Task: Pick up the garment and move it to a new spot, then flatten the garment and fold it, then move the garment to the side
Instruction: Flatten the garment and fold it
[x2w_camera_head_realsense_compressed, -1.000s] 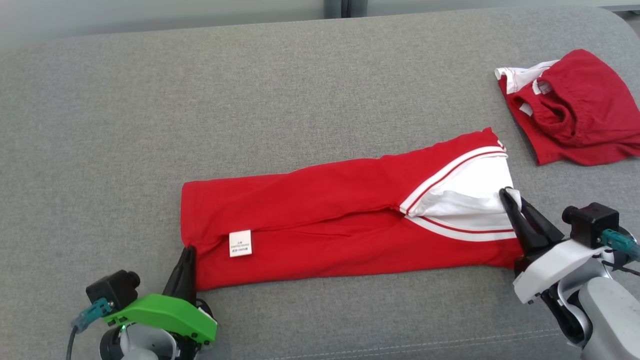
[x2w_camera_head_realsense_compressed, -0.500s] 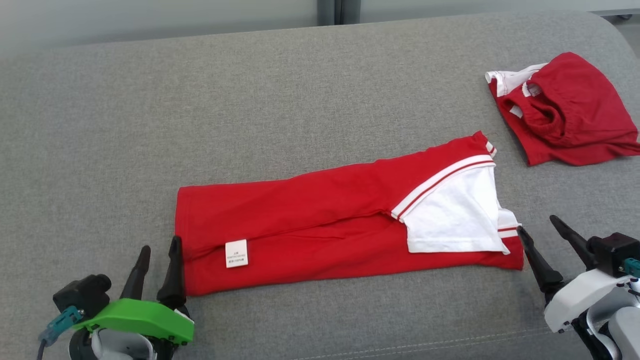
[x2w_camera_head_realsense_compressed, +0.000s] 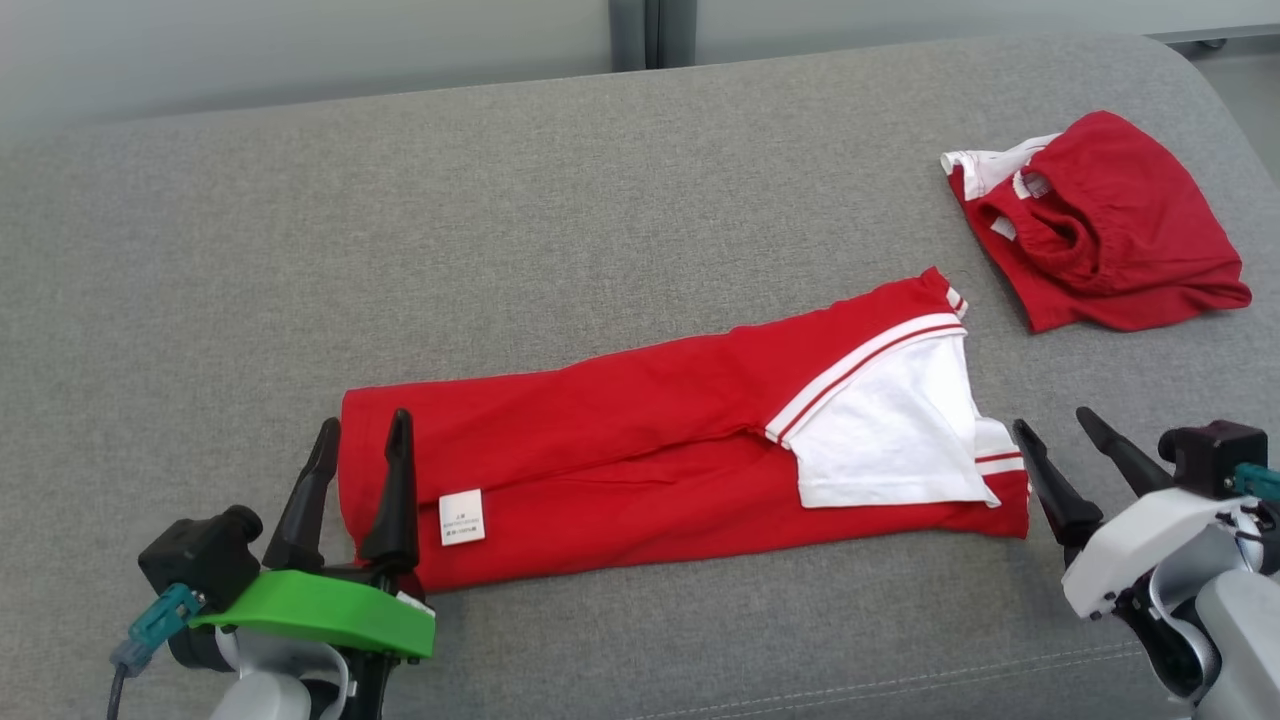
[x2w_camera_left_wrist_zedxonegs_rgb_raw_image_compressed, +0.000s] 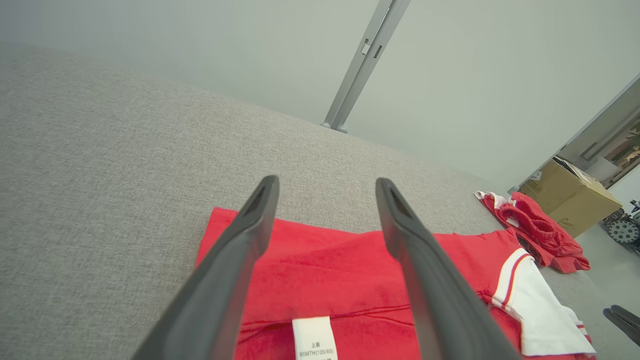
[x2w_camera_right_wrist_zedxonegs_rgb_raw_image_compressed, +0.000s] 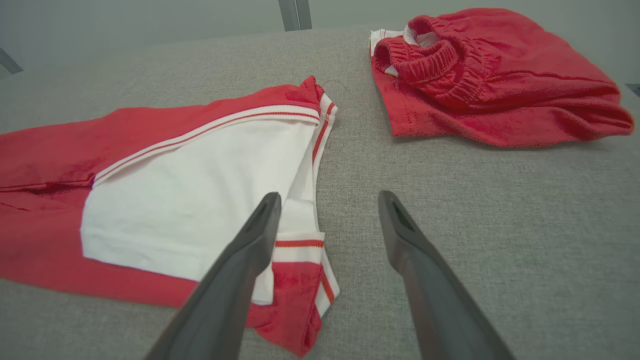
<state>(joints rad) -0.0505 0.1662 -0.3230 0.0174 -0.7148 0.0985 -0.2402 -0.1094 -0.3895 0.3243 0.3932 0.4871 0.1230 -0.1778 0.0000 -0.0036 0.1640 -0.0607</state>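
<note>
The garment (x2w_camera_head_realsense_compressed: 620, 440) is red with a white striped panel at its right end. It lies folded into a long strip on the grey cushion (x2w_camera_head_realsense_compressed: 500, 220). My left gripper (x2w_camera_head_realsense_compressed: 362, 425) is open at its left end, and its right finger overlaps the red edge near the white label (x2w_camera_head_realsense_compressed: 462, 517). The left wrist view shows the left gripper (x2w_camera_left_wrist_zedxonegs_rgb_raw_image_compressed: 326, 181) with fingers apart above the garment (x2w_camera_left_wrist_zedxonegs_rgb_raw_image_compressed: 340, 270). My right gripper (x2w_camera_head_realsense_compressed: 1052, 420) is open just past the right end. In the right wrist view the right gripper (x2w_camera_right_wrist_zedxonegs_rgb_raw_image_compressed: 328, 196) has its left finger over the garment's (x2w_camera_right_wrist_zedxonegs_rgb_raw_image_compressed: 190, 170) striped corner.
A second red garment (x2w_camera_head_realsense_compressed: 1100, 240) lies crumpled at the far right of the cushion, also shown as a red heap (x2w_camera_right_wrist_zedxonegs_rgb_raw_image_compressed: 490, 85) ahead of my right gripper. A cardboard box (x2w_camera_left_wrist_zedxonegs_rgb_raw_image_compressed: 570, 195) stands on the floor beyond the cushion's right end.
Both grippers have opened and let go of the garment's ends. The white flap has dropped flat. The left gripper has moved up over the left edge. The camera view has shifted.
</note>
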